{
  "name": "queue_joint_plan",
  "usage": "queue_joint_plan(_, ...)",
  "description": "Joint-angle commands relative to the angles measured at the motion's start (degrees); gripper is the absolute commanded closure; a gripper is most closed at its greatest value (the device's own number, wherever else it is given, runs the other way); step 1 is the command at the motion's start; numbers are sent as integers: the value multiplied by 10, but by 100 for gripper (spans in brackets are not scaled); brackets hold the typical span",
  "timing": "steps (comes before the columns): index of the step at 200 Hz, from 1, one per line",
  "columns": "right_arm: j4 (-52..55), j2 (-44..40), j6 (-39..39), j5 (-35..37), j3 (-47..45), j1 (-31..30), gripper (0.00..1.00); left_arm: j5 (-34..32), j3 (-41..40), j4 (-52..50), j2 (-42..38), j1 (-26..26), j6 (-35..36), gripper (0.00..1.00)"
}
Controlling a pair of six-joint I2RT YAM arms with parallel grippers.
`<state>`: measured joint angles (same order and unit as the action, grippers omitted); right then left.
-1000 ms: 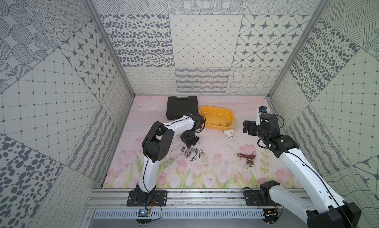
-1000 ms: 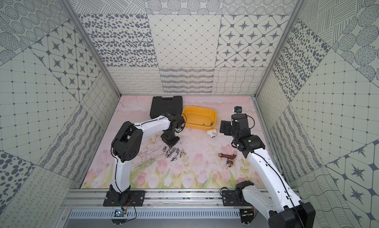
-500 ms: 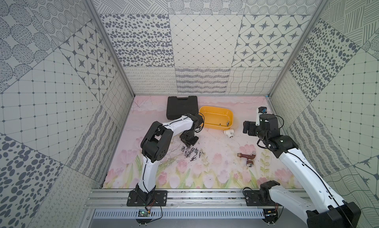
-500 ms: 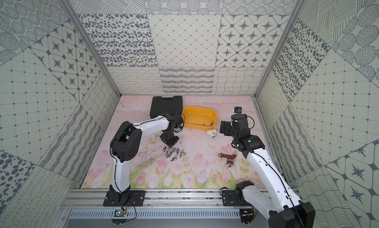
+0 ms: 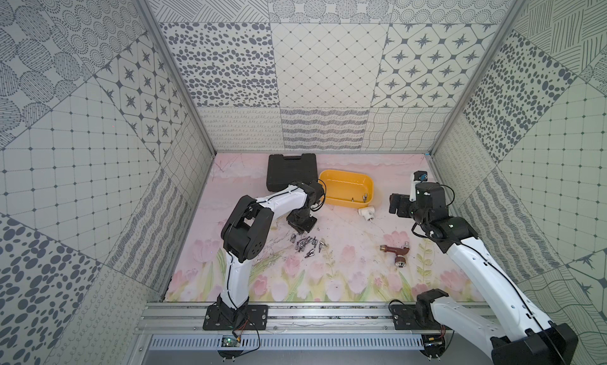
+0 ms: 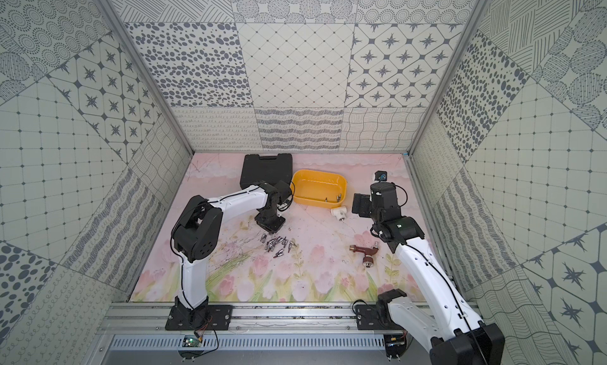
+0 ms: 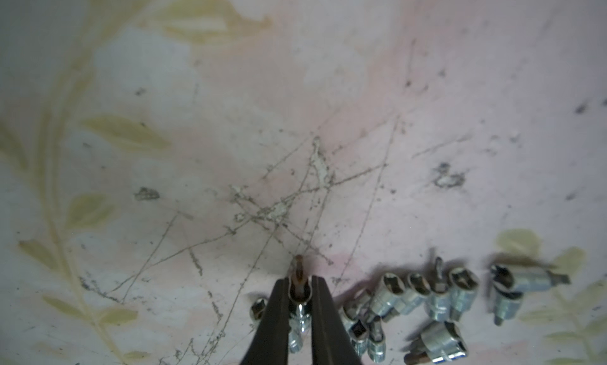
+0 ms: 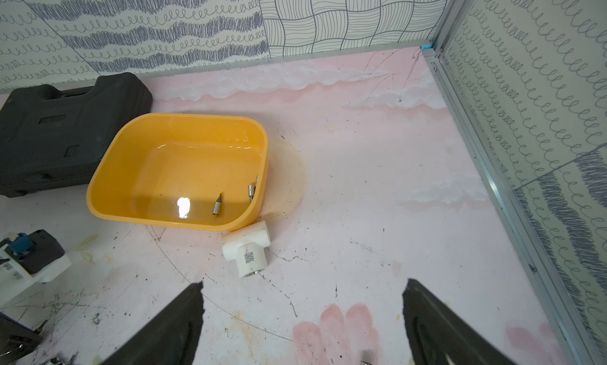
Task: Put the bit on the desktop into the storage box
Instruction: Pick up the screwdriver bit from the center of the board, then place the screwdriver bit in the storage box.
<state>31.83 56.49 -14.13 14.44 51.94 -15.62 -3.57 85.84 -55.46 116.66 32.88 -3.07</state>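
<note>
**Left claw pinches one bit at the edge of the heap**

The left claw point(image 7: 299, 283) is clamped on a single bit point(image 7: 298, 268). Its two dark fingers squeeze the socket end, and the brownish tip pokes out past them. The claw points straight down at the table. That suits a small part lying among others, because a pinch from above takes one without raking the rest. I cannot tell whether the bit has cleared the surface.

The other loose bits point(image 5: 307, 245) lie heaped mid-table, several touching, just near and right of that claw in both top views. The storage box point(image 5: 341, 186) stands farther back and to the right, with the black case point(image 5: 291, 169) just beside it on the left. The box has no lid, so a release from above should be enough. Two bits point(image 8: 217, 204) already lie inside, towards its near right corner. A white pipe tee point(image 8: 248, 248) sits against that corner on the outside.

The right claw point(image 8: 303, 283) hangs spread wide and empty on the right, near the box and well apart from the heap. It appears parked out of the carrying path.

The next move calls for a lift, then a carry back and right over the rim. The thin bit could pivot in so narrow a pinch.
</note>
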Motion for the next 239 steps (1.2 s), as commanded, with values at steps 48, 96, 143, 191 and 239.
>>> queue_joint_plan(48,-24,-12,-6,2,-6,3,3,22,15,21,-100,-6,-40,94)
queue_joint_plan(96,-24,-13,-10,3,-3,3,3,31,106,0,-98,-5,-80,93)
queue_joint_plan(143,-24,-22,-16,11,-6,3,3,20,221,-29,-32,-6,-113,93)
queue_joint_plan(191,-24,-27,-20,12,-14,3,4,11,312,-23,37,-3,-147,95)
queue_joint_plan(239,-24,-31,-28,12,-20,3,3,4,378,-8,100,-1,-171,95)
